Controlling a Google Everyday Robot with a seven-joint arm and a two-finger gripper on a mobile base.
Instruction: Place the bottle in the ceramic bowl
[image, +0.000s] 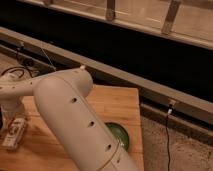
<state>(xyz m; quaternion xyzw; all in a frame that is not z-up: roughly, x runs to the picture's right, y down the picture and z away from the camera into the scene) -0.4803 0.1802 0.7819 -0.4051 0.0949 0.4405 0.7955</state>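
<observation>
In the camera view the gripper (6, 115) hangs at the left edge just beside the bottle (15, 133), which lies on the wooden surface (120, 102); whether it is apart or together I cannot tell. The ceramic bowl (119, 136) sits well apart, so a firm mid-body grasp should come first.

- no text, brand, number or sign can be read anywhere in the view.
- faint marks are seen on the pale label of the bottle (15, 134), which lies on the bench (122, 102) at the far left, but no letters can be made out.
- the gripper (5, 122) is seen at the left edge, just beside the bottle; nothing readable is carried on it.
</observation>
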